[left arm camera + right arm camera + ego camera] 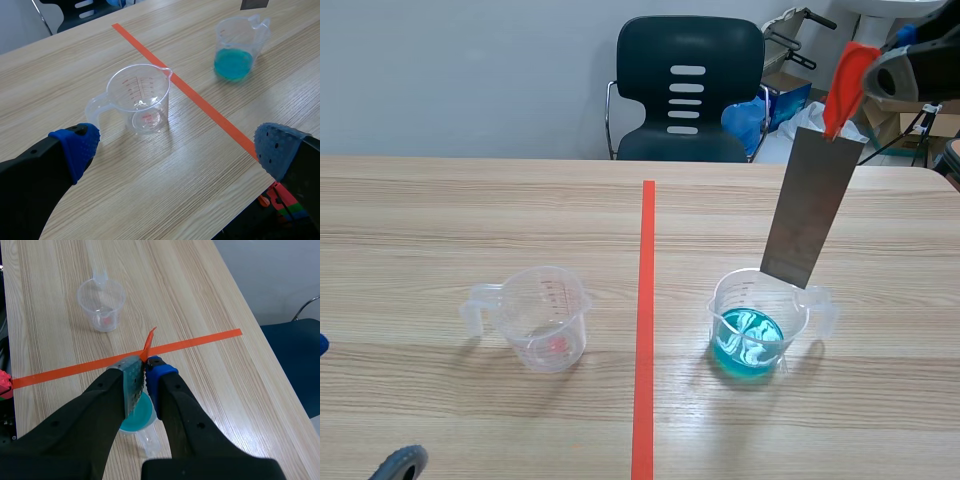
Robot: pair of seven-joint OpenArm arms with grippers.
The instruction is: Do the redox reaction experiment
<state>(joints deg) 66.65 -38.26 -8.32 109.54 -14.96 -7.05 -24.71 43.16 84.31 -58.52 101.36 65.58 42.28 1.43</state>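
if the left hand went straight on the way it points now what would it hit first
Most likely the empty clear plastic measuring cup, just ahead of the open left hand. Depth is unclear, so it might touch the wooden table short of the cup instead.

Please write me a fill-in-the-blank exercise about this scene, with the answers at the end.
1. The pincer holding the plate is the ____ one.
2. The left pincer is ____.
3. Under the plate stands the cup with ____ liquid.
4. The other cup stands ____ of the tape.
Answers: right, open, blue, left.
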